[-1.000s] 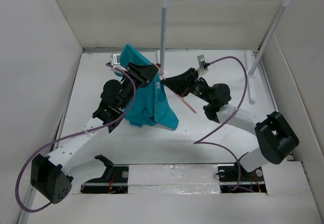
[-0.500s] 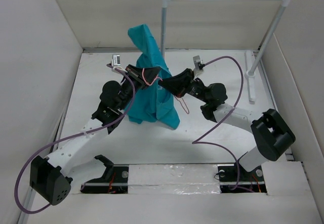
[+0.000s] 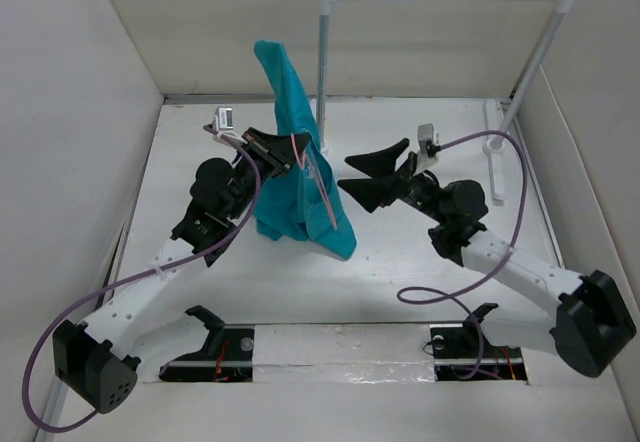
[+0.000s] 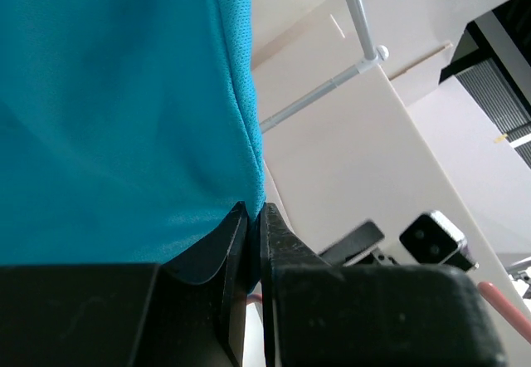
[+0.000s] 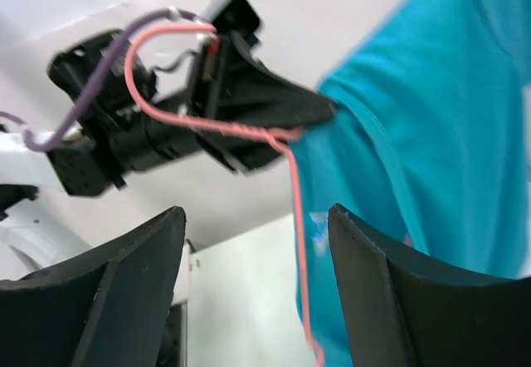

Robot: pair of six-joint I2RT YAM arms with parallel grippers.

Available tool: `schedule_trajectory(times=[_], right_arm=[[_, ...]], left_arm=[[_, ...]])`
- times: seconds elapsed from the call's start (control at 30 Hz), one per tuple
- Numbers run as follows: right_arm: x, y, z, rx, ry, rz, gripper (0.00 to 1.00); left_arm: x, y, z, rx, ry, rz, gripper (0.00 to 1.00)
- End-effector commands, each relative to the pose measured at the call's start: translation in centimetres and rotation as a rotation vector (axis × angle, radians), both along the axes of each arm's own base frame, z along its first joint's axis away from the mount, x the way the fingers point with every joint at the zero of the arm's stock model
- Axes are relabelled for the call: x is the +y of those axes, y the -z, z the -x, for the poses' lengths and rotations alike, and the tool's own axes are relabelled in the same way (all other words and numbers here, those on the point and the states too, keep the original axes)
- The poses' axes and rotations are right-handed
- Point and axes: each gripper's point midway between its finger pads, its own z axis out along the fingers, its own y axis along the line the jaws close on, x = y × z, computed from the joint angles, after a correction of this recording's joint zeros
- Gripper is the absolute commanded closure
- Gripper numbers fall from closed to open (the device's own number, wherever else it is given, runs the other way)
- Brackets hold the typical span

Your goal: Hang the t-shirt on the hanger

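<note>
Your left gripper [image 3: 292, 154] clamps limp, light t-shirt [image 3: 290, 202] mid-frame; right gripper [image 3: 345, 170] jaws apart; take thin stiff hanger [image 5: 295, 217] by neck

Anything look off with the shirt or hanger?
A wire of the hanger slants across the outside of the t-shirt, which hangs bunched from the shut left end effector; the right end effector is open.

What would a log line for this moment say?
left gripper: shut on t-shirt | right gripper: open, empty | hanger: against t-shirt
</note>
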Motion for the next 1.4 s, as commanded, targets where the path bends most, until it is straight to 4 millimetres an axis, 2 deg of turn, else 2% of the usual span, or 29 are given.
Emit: schedule_trajectory(times=[0.0,0.03,0.07,0.1,0.13,0.2,0.3,0.33,0.37,0.4,0.43,0.47,0.5,0.53,0.57,0.63,0.67,0.73,0.83,0.87,0.93,0.97,1.0,1.03,1.07,1.1,1.13,1.27,1.37], right_arm=[[-2.7,1.5,-0.8,0.005,0.164,0.079,0.29],[-3.5,2.6,-1.0,0.023,0.2,0.1,0.37],[-4.5,2.7,-0.9,0.047,0.249,0.109,0.76],[-5.3,3.3,-1.3,0.055,0.295,0.132,0.96],[-5.8,4.2,-1.5,0.08,0.321,0.155,1.0],[-6.0,6.7,-2.0,0.148,0.348,0.202,1.0],[-3.9,9.5,-0.7,0.177,0.228,0.236,1.0],[-3.0,11.4,-0.6,0.202,0.21,0.266,1.0],[-2.9,11.7,-0.7,0.207,0.245,0.247,0.95],[-1.8,13.6,0.8,0.223,0.218,0.268,0.89],[-1.4,14.5,1.2,0.225,0.217,0.273,0.83],[-1.2,14.0,1.3,0.205,0.241,0.231,0.71],[-0.2,14.8,2.8,0.195,0.217,0.242,0.64],[0.2,14.9,3.1,0.182,0.234,0.244,0.56],[0.1,15.2,2.2,0.198,0.323,0.232,0.43],[2.0,14.8,3.1,0.161,0.336,0.244,0.36],[2.2,16.0,2.1,0.187,0.415,0.264,0.32],[3.3,15.0,2.4,0.169,0.453,0.216,0.3],[3.5,14.9,1.2,0.173,0.572,0.143,0.25],[3.5,13.7,0.9,0.184,0.623,0.089,0.23],[4.1,14.7,0.0,0.15,0.689,0.124,0.22],[4.2,13.1,0.0,0.16,0.732,0.051,0.22],[3.9,13.1,-0.6,0.117,0.792,0.079,0.22],[4.6,14.2,-0.7,0.102,0.815,0.105,0.21],[4.5,13.7,-1.0,0.101,0.844,0.075,0.19],[5.3,13.0,-1.0,0.075,0.862,0.079,0.18],[6.1,13.8,-0.7,0.065,0.863,0.102,0.17],[6.8,13.6,0.2,0.074,0.916,0.069,0.07],[7.6,13.4,0.2,0.065,0.937,0.08,0.05]], left_arm=[[2.3,-6.6,1.5,-0.149,-0.042,0.056,1.0],[2.8,-7.1,1.9,-0.162,-0.053,0.055,1.0],[2.9,-7.0,2.0,-0.164,-0.057,0.037,1.0],[3.4,-7.3,1.8,-0.165,-0.089,0.041,1.0],[3.7,-7.8,2.1,-0.177,-0.093,0.048,1.0],[3.8,-8.0,2.4,-0.179,-0.087,0.046,1.0],[3.7,-8.4,2.8,-0.184,-0.071,0.073,1.0],[3.7,-8.1,2.8,-0.179,-0.069,0.076,1.0],[3.8,-8.1,2.8,-0.176,-0.073,0.087,1.0],[3.8,-8.1,2.7,-0.167,-0.075,0.101,1.0],[3.9,-7.9,2.6,-0.159,-0.079,0.11,1.0],[4.2,-8.1,2.6,-0.161,-0.092,0.135,1.0],[4.3,-8.1,2.6,-0.163,-0.094,0.16,1.0],[4.3,-7.8,2.6,-0.144,-0.087,0.197,1.0],[4.5,-8.0,2.5,-0.147,-0.097,0.218,1.0],[4.7,-8.5,2.4,-0.136,-0.1,0.254,1.0],[4.9,-8.7,2.3,-0.133,-0.111,0.27,1.0],[5.1,-8.9,2.3,-0.124,-0.114,0.3,1.0],[5.4,-8.9,1.9,-0.084,-0.126,0.355,1.0],[5.4,-9.0,1.9,-0.067,-0.121,0.379,1.0],[5.2,-8.9,1.7,-0.04,-0.115,0.392,1.0],[5.0,-8.7,1.6,-0.023,-0.108,0.397,1.0],[4.9,-8.7,1.6,-0.01,-0.101,0.408,1.0],[4.7,-9.0,1.8,-0.003,-0.092,0.414,1.0],[4.7,-8.9,1.8,0.011,-0.09,0.416,1.0],[4.7,-8.8,1.8,0.024,-0.09,0.422,1.0],[4.9,-8.9,2.0,0.022,-0.092,0.43,1.0],[5.7,-9.4,2.4,0.022,-0.114,0.442,1.0],[5.9,-9.4,2.7,0.019,-0.115,0.449,1.0]])
